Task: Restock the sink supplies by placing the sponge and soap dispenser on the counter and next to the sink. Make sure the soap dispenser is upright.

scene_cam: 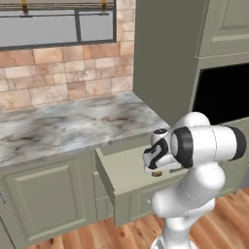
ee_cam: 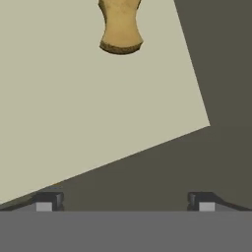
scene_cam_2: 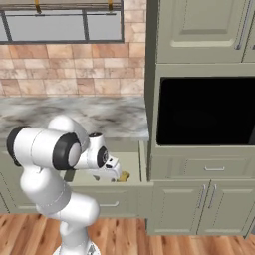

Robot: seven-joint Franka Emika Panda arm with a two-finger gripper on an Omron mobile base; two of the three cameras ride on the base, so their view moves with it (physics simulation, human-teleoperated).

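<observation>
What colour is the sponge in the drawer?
Yellow-orange, a bit browner along one edge. The sponge shows best in the hand view, lying on the pale drawer floor.

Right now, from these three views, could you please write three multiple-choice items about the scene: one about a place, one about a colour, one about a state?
1. Where does the sponge lie?
A. on the marble counter
B. on the floor of the open drawer
C. on the wooden floor

2. What colour is the sponge?
A. yellow-orange
B. blue
C. white

3. How does the gripper stand?
A. shut on the sponge
B. shut and empty
C. open and empty

Answers:
1 B: the hand view shows the sponge on the pale floor of the drawer, which stands pulled out below the counter.
2 A: it appears yellow-orange in the hand view and in the right base view.
3 C: the two fingertips stand wide apart with nothing between them, and the sponge lies ahead of them.
</observation>
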